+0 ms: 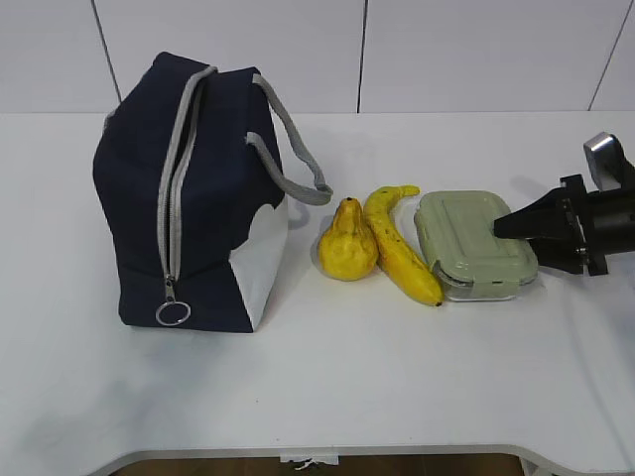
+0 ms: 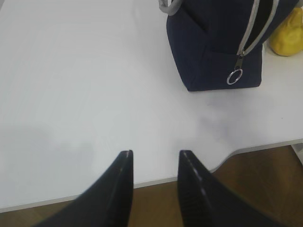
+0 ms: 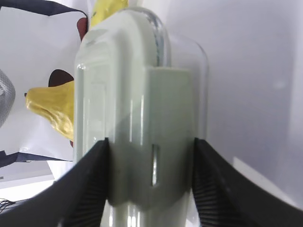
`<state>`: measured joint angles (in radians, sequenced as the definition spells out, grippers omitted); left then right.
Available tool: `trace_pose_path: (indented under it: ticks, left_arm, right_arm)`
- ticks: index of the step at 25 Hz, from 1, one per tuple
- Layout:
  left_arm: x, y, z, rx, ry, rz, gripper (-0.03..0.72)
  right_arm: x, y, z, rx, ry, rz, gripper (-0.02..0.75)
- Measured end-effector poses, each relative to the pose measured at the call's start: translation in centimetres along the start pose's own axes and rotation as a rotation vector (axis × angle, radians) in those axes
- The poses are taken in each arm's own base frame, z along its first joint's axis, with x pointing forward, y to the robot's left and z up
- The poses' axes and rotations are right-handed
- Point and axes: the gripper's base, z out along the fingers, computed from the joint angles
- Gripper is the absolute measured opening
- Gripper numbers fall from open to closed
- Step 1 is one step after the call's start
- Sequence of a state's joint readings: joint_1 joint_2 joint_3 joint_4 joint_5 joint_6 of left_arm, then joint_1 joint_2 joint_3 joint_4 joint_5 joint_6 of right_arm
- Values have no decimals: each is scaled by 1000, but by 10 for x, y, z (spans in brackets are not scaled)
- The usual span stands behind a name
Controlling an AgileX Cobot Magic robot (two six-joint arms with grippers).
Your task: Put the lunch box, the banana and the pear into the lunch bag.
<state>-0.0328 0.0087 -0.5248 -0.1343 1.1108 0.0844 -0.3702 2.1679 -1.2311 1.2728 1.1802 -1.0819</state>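
The lunch box [image 1: 474,244] lies near the counter's right edge, touching the banana [image 1: 400,253]. The right hand [image 3: 150,156] pinches its end clip across the lid; rigid, smooth plastic, probably light, may slip. The left hand [image 2: 154,163] hangs spread, empty.

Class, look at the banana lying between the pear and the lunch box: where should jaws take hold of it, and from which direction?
Grip the banana across its thick middle, coming down from above. It lies flat on the table, squeezed between the pear and the lunch box, so sideways approaches look blocked. The jaws would need to slip into the narrow gaps on either side, probably easiest nearer its front tip, where there seems to be more room.
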Motion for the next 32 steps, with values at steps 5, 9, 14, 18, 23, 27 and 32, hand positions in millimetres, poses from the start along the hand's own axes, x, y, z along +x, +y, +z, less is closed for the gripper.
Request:
trace_pose_path:
  ticks: [5, 9, 14, 18, 23, 27, 32]
  left_arm:
    - [0, 0, 0, 0, 0, 0, 244]
    - [0, 0, 0, 0, 0, 0, 244]
    - [0, 0, 0, 0, 0, 0, 244]
    - [0, 0, 0, 0, 0, 0, 244]
    - [0, 0, 0, 0, 0, 0, 244]
    - [0, 0, 0, 0, 0, 0, 244]
    - [0, 0, 0, 0, 0, 0, 244]
  right_arm:
    - [0, 0, 0, -2, -1, 1, 384]
    - [0, 0, 0, -3, 0, 1, 381]
    - [0, 0, 0, -3, 0, 1, 379]
    - [0, 0, 0, -2, 1, 6, 379]
    - [0, 0, -1, 13, 30, 22, 378]
    - [-2, 7, -5, 52, 69, 21, 375]
    - [-2, 16, -13, 101, 103, 22, 375]
